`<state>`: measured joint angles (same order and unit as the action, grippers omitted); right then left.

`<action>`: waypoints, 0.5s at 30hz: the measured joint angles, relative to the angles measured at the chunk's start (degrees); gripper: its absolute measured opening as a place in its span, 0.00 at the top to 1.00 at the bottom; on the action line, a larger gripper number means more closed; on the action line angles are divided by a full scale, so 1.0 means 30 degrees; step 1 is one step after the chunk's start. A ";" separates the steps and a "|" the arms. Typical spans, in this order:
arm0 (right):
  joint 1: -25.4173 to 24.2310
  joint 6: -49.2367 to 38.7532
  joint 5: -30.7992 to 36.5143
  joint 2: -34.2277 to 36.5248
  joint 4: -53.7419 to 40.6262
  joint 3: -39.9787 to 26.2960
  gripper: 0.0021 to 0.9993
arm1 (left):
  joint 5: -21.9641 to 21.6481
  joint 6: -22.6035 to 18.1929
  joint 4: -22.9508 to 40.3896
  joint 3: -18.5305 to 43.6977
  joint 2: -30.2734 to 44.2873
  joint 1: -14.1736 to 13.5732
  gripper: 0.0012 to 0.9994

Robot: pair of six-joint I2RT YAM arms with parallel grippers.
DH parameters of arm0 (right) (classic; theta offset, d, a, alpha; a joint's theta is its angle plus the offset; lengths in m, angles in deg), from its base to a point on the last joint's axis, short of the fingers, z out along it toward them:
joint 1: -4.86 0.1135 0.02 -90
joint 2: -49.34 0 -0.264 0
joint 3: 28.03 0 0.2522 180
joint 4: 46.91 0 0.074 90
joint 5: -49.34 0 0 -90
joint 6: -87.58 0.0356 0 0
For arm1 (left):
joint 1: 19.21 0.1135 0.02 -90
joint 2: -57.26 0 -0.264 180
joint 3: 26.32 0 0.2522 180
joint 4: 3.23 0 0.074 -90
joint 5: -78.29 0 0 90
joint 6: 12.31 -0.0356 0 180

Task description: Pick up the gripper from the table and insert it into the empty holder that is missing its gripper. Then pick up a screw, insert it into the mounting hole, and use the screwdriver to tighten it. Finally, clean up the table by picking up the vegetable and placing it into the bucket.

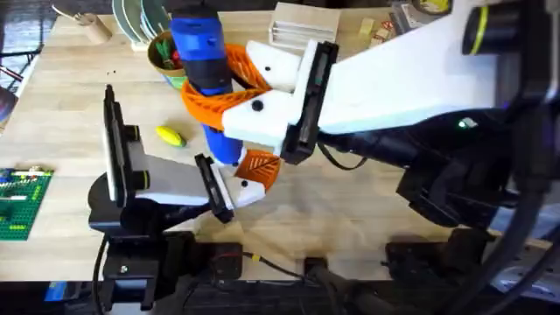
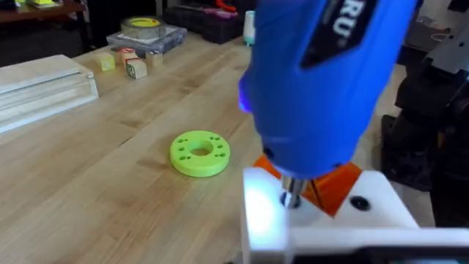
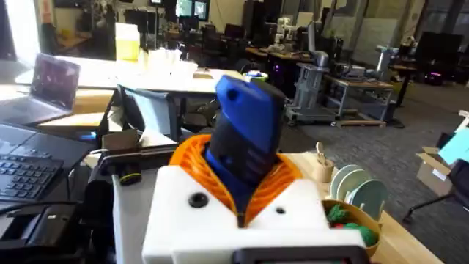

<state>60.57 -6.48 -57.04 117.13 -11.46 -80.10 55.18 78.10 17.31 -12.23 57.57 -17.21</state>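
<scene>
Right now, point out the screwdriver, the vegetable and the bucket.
screwdriver (image 1: 203,48): overhead view, on its blue body.
vegetable (image 1: 171,135): overhead view, on its yellow middle.
bucket (image 1: 160,59): overhead view, on its yellow rim beside the screwdriver.

The screwdriver (image 1: 203,52) is bright blue with a darker band across its body, and its short bit (image 2: 292,195) is grey metal. The right gripper (image 1: 234,98) gripping it has white fingers with orange ribbed pads (image 3: 192,158). Beside the screwdriver's tip, the holder (image 2: 326,220) is white with an orange fin (image 2: 338,185) and a black screw head. Near the screwdriver lie a yellow vegetable (image 1: 171,135) with a greenish end and a lime-green disc (image 2: 199,153) on a pale wood table (image 2: 88,183).
</scene>
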 joint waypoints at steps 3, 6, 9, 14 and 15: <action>0.0000 -0.0110 0.0000 0.0000 0.0000 0.0000 0.98 | 0.0007 0.0000 0.0002 -0.0002 0.0002 0.0000 1.00; 0.0000 -0.0196 0.0000 -0.0006 0.0000 0.0000 0.98 | 0.0007 0.0000 0.0007 0.0005 -0.0005 0.0000 1.00; 0.0000 -0.0223 0.0000 -0.0001 0.0037 0.0000 0.98 | 0.0015 0.0000 0.0007 0.0005 0.0002 0.0000 1.00; 0.0000 -0.0253 0.0000 -0.0063 0.0029 0.0000 0.98 | 0.0007 0.0000 0.0007 0.0005 -0.0005 0.0000 1.00; 0.0000 -0.0274 0.0000 -0.0116 0.0022 0.0000 0.98 | 0.0007 0.0000 0.0007 0.0005 -0.0005 0.0000 1.00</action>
<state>60.57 -7.30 -57.04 116.78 -11.39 -80.10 55.20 78.10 17.34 -12.22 57.56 -17.21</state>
